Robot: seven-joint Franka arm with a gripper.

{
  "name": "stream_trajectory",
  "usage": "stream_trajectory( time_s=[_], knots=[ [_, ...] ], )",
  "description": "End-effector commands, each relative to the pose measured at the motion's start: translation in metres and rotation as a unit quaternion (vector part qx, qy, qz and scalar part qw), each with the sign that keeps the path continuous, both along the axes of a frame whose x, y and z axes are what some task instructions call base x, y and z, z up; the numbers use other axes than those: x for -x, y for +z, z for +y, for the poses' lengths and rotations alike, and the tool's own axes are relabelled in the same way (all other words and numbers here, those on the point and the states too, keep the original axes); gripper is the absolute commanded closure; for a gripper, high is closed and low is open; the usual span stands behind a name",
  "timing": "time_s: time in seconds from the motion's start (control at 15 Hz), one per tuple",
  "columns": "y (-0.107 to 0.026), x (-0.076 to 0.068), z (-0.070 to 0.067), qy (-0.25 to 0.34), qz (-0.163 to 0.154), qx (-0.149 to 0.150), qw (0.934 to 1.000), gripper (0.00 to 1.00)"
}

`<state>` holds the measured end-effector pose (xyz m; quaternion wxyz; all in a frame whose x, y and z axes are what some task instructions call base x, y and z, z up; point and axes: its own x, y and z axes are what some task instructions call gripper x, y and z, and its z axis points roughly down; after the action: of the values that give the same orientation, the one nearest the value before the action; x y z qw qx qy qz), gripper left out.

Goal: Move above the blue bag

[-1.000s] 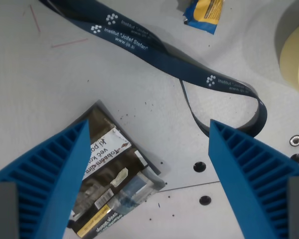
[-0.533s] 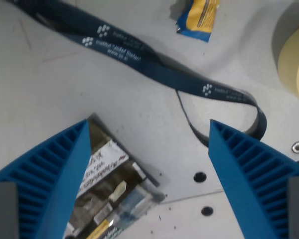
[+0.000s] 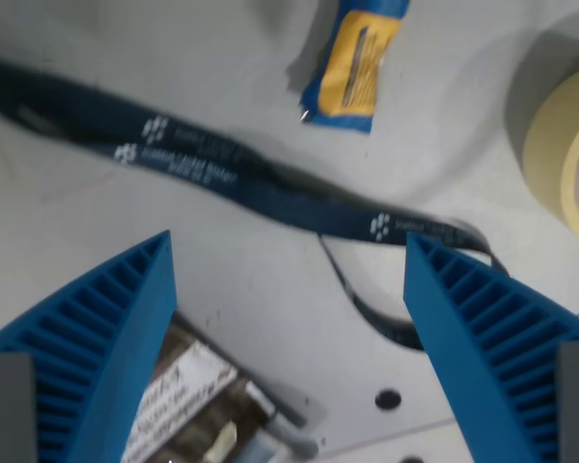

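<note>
Everything on the table [image 3: 96, 68] had slid toward the bottom of the frame since the earlier pictures, which meant the wrist camera had travelled, not the things. More of the blue bag [image 3: 349, 60], blue-edged with an orange-yellow face, now showed at the upper middle, reaching the top edge, above and between the fingers. The gripper [image 3: 288, 260] was spread wide with nothing between its ribbed blue fingers [image 3: 101, 333], one at lower left and one at lower right. A dark blue lanyard [image 3: 222, 174] with white print ran from the left edge across the middle, dipping behind the right finger, its thin cord looping below it. The tape roll [image 3: 550, 145] sat at the right edge. A dark packet [image 3: 198, 400] with a white label lay at the bottom, partly hidden by the left finger. The picture was blurred.
</note>
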<state>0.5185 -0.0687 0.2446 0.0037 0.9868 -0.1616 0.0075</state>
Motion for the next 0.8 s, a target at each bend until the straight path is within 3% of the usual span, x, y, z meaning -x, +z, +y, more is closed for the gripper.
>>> stream_trajectory(
  time_s=[0.07, 0.8],
  knots=[
    [-0.009, -0.017, -0.009, -0.087, 0.014, -0.004, 0.9961, 0.00],
    [-0.058, -0.044, -0.044, -0.149, 0.002, -0.009, 0.9887, 0.00]
  ],
)
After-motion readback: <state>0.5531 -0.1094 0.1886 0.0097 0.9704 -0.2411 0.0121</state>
